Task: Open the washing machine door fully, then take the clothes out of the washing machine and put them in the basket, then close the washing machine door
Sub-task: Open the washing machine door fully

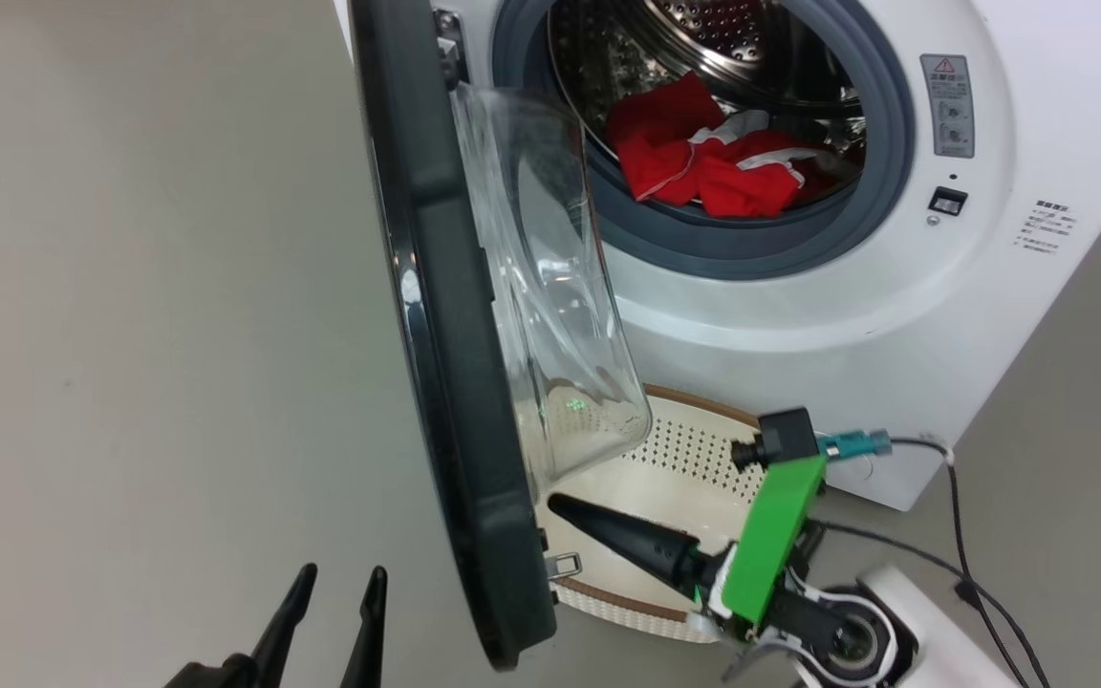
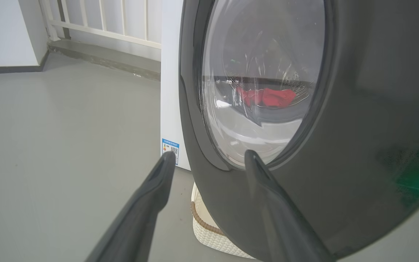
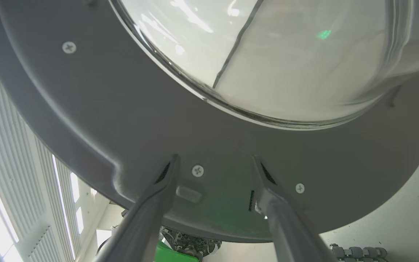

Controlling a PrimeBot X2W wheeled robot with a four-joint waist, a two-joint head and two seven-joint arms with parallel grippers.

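The washing machine door (image 1: 445, 382) is held open, with the red clothes (image 1: 703, 162) heaped in the washing machine (image 1: 799, 315) drum and the basket (image 1: 694, 449) set on the floor beneath the door. The left gripper (image 1: 342, 570) is spread wide at the door's outer face and the right gripper (image 3: 215, 157) at its inner rim, with nothing grasped.

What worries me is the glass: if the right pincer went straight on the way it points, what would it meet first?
Probably the dark grey inner rim of the large round washing machine door, just below its clear bulging glass bowl; the open right pincer aims there, though depth is unclear.
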